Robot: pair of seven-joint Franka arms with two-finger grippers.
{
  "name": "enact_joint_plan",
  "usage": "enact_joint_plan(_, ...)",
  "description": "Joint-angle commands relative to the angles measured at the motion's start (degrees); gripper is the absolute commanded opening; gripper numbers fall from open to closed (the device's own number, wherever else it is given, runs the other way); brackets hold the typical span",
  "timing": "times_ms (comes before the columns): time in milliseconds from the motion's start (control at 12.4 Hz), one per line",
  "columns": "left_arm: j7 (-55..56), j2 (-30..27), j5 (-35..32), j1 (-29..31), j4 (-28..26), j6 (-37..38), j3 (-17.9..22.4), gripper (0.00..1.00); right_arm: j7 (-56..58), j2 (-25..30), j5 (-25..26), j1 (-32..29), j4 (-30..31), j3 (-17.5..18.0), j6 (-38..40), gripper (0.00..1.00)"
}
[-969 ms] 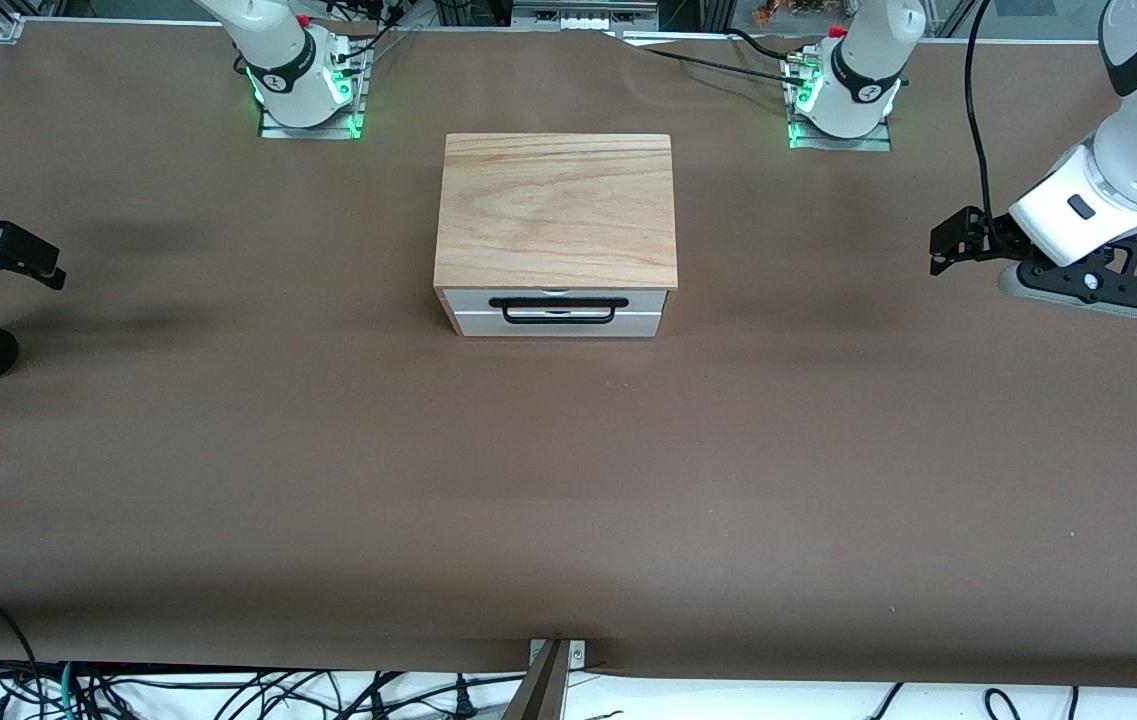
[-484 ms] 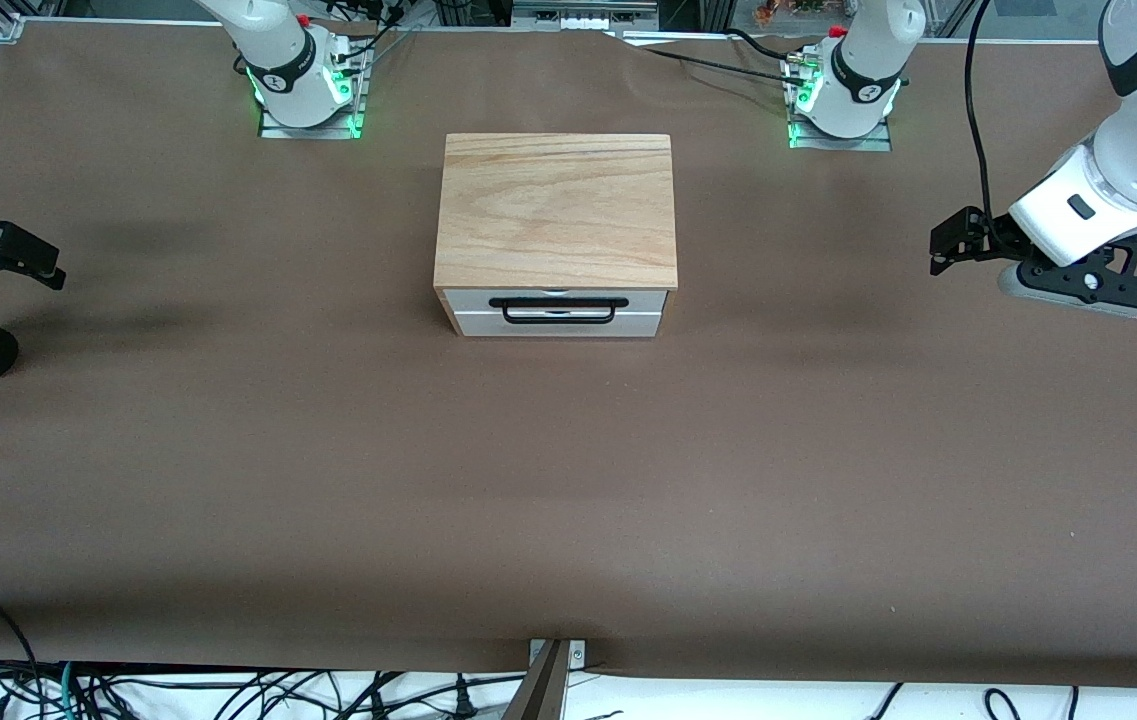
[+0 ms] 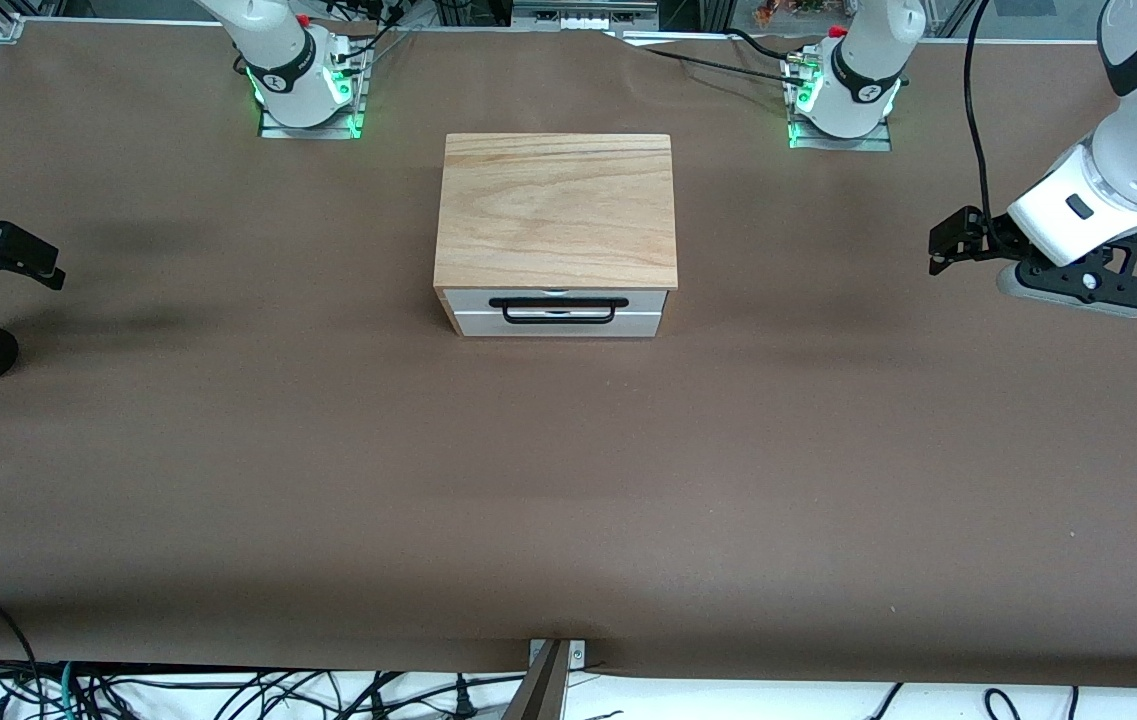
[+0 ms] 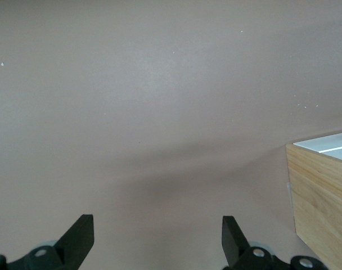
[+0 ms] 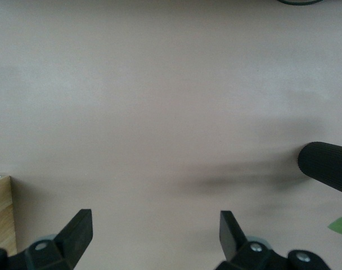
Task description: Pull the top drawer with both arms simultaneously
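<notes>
**Drawer shut, both arms held wide**

The top drawer (image 3: 558,311) sits closed in the cabinet (image 3: 556,210) mid-worktop (image 3: 568,480). The left end effector (image 4: 154,239) and right end effector (image 5: 154,236) hover released over bare worktop at their own ends, well apart from it.

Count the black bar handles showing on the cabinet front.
1. The black bar handle sits on the top drawer, just under the wood-grain top. Any lower drawer's handle may be hidden.

One high front cam, two wrist cams

You look down across the table (image 3: 568,480) at both bases; each wrist cam looks down at bare tabletop, catching the cabinet (image 3: 556,210) edge.
</notes>
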State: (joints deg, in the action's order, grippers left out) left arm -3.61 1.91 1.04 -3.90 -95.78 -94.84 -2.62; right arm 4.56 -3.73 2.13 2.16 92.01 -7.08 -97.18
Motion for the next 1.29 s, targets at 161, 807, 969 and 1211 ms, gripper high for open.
enact_joint_plan(161,0.44,0.55,-1.65,-0.41,1.57,1.15,-0.36,1.00,0.01,-0.66,-1.16,-0.93,-1.75,0.48,0.85,1.00)
enact_joint_plan(807,0.53,0.73,-1.48,-0.32,1.57,1.06,-1.25,1.00,0.01,-0.66,-2.22,-1.01,-1.75,0.40,0.85,1.00)
enact_joint_plan(969,0.53,0.73,-1.48,-0.41,1.57,1.06,-1.25,1.00,0.01,-0.66,-2.22,-1.01,-1.75,0.40,0.85,1.00)
enact_joint_plan(1211,0.18,0.73,-1.56,-0.32,1.48,1.06,-1.25,1.00,0.27,-0.75,-2.22,-1.01,-1.75,0.40,0.85,1.00)
